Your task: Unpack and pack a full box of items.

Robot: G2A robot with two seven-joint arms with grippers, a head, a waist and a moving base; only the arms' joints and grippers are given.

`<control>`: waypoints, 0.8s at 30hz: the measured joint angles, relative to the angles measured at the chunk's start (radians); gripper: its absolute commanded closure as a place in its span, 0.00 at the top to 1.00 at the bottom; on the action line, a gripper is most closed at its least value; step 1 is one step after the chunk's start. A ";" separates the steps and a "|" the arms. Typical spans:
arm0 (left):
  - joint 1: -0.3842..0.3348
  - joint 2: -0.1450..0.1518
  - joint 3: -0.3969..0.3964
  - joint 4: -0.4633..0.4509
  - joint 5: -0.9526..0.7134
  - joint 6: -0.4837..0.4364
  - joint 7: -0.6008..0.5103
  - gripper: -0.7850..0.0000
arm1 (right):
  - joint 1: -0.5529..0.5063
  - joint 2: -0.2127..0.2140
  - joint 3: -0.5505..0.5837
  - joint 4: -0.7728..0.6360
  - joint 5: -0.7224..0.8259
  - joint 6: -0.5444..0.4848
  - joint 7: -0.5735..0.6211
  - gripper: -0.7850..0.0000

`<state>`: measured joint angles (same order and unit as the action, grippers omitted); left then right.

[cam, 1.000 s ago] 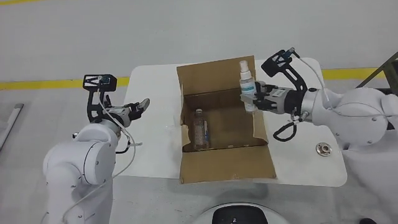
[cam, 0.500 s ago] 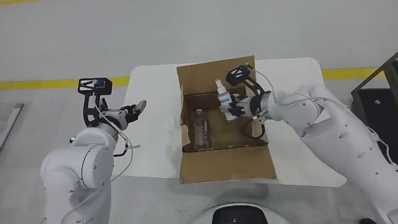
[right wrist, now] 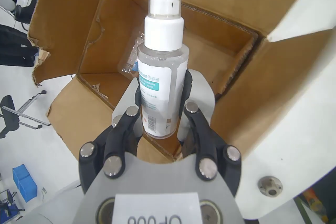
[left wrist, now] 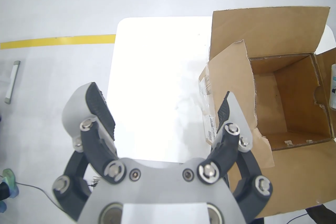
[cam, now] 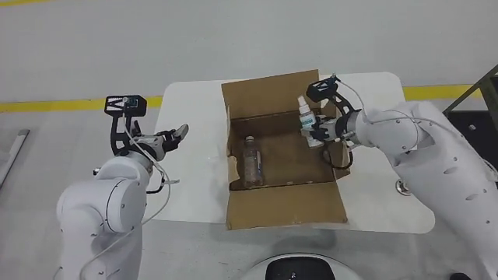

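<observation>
right pincer (right wrist: 161, 93) clamped on spray bottle (right wrist: 160, 67) over box (cam: 268, 93); left pincer (left wrist: 160, 93) wide open, holding nothing

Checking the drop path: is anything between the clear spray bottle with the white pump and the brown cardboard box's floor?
Nothing visible. The cardboard box has its flaps open. The right gripper holds the spray bottle over its right side, and the one clear plastic bottle lies on the floor toward the left.
</observation>
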<state>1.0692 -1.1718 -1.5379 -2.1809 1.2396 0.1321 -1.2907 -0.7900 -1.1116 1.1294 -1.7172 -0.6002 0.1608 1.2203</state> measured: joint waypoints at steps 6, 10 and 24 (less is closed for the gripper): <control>-0.013 0.001 0.009 0.015 -0.005 -0.007 0.001 1.00 | -0.044 0.017 0.059 -0.027 -0.039 0.068 0.059 0.00; -0.022 0.001 0.014 0.019 -0.006 -0.013 -0.001 1.00 | -0.055 0.019 0.073 -0.046 -0.012 0.076 0.052 0.00; -0.027 0.007 -0.014 0.035 0.000 -0.025 -0.012 1.00 | 0.029 -0.042 -0.144 0.049 0.175 0.084 -0.139 0.00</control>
<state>1.0426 -1.1643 -1.5522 -2.1457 1.2393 0.1073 -1.3029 -0.7605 -1.1534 0.9856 -1.6684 -0.4256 0.2447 1.0811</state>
